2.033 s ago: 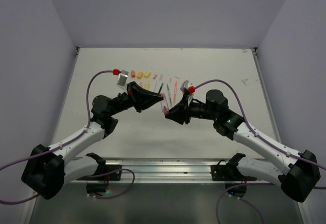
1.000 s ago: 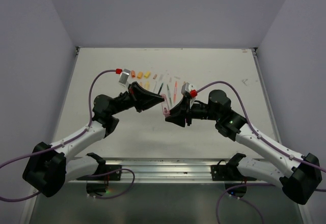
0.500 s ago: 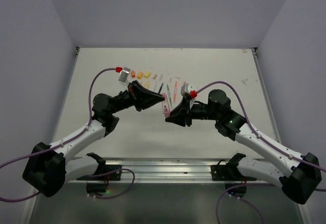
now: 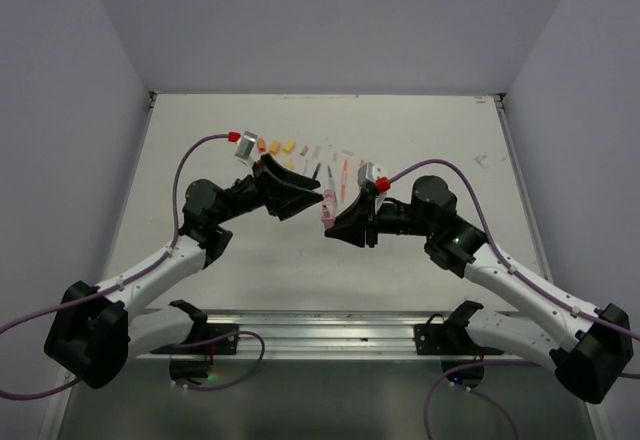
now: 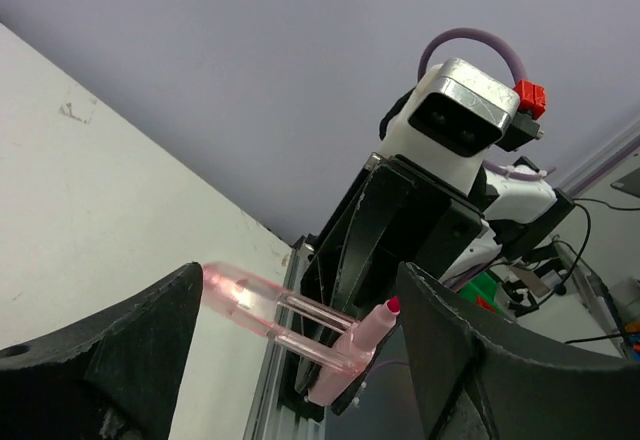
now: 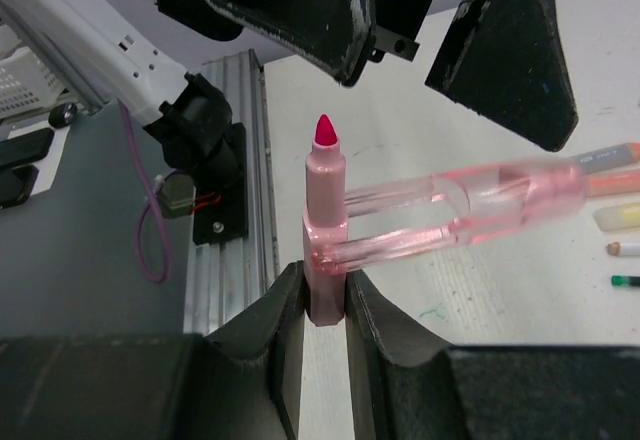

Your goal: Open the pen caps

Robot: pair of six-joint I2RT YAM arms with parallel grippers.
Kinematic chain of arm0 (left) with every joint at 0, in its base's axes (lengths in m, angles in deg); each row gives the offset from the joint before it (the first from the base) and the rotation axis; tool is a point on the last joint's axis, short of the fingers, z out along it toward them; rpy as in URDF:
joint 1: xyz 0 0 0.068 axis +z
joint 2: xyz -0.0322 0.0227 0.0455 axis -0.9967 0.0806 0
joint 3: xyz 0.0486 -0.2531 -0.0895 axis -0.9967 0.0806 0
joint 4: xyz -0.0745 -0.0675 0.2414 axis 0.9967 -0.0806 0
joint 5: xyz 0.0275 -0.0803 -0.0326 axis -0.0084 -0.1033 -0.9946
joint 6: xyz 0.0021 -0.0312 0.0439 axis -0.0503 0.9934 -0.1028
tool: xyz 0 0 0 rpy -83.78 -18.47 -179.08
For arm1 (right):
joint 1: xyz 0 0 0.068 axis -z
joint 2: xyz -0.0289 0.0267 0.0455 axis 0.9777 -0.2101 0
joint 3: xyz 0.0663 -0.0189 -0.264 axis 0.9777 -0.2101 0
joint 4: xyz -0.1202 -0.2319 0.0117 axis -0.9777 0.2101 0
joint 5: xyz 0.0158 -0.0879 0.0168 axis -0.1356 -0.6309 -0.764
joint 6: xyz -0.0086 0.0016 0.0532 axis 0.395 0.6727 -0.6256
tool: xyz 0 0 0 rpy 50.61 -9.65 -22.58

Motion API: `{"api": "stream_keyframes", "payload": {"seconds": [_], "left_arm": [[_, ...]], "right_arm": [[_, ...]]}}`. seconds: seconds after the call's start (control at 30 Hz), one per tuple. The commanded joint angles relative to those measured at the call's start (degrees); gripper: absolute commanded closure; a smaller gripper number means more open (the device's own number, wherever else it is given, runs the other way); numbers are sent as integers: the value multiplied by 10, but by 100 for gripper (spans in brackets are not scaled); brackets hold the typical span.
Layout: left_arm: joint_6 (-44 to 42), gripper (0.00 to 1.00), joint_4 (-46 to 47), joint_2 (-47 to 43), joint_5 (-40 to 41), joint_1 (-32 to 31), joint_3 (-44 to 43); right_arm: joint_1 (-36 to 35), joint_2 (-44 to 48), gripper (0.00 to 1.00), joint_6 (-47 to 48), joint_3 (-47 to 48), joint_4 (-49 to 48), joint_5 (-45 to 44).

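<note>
My right gripper is shut on the lower end of a pink pen, held upright in the air with its red tip bare. A clear pink cap sticks out sideways from the pen's collar on two thin rails. In the left wrist view the cap and pen hang between the spread jaws of my left gripper, which is open; whether the left jaw touches the cap end I cannot tell. From above, left gripper and right gripper face each other, pen between.
Behind the grippers a row of short orange and yellow caps lies on the white table, with thin pens beside them. The metal rail runs along the near edge.
My left gripper, shut on the pink cap before, has opened and its jaws now stand apart around it. The right gripper keeps hold of the pen.
</note>
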Motion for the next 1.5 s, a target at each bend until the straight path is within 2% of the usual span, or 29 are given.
{"api": "stream_keyframes", "payload": {"seconds": [0.0,0.03,0.17,0.27,0.5,0.8,1.07,1.47], "left_arm": [[-44,20,-48,-33,16,10,-15],[-58,16,-69,-51,22,12,-18],[-164,15,-199,-104,58,13,-48],[-213,16,-234,-140,69,13,-54],[-229,22,-211,-131,-4,10,-66],[-231,34,-213,-82,11,-11,-76],[-222,49,-188,-62,14,-34,-81],[-223,82,-194,-61,20,-43,-77]], "right_arm": [[-1,10,94,-6,31,-24,-28],[-1,8,94,-6,34,-24,-38],[-1,-1,94,-14,44,-19,-52],[-1,-14,94,-22,51,-24,-48],[-1,-46,94,-33,75,-19,-40],[-1,-63,93,-39,92,-17,-42],[-1,-75,93,-44,91,-25,-39],[-1,-80,90,-45,88,-30,-43]]}}
